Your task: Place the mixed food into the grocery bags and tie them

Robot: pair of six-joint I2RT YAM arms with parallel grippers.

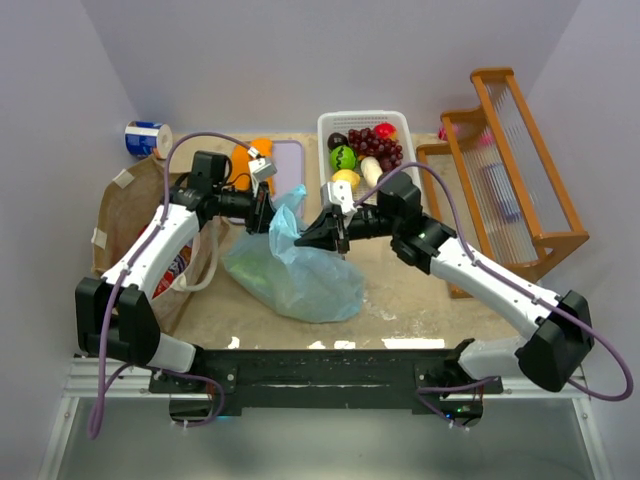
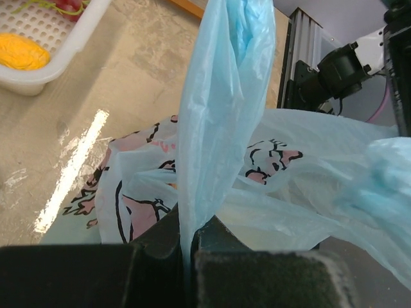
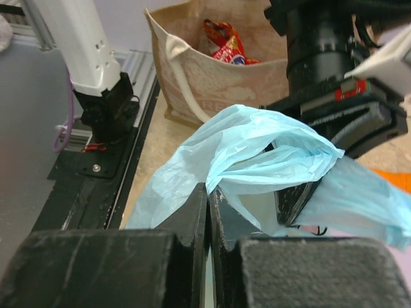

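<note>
The light-blue bag (image 1: pixel 300 275) is thin translucent plastic, crinkled, faintly glossy. At 9 o'clock the brown bag (image 1: pixel 125 205) is matt paper with white cloth-like handles (image 3: pixel 183 77). The white basket (image 1: pixel 325 135) at 12 o'clock is smooth moulded plastic. The rack (image 1: pixel 492 75) at 3 o'clock is varnished wood. The tabletop (image 2: pixel 128 77) is beige, scuffed, with a sheen.
</note>
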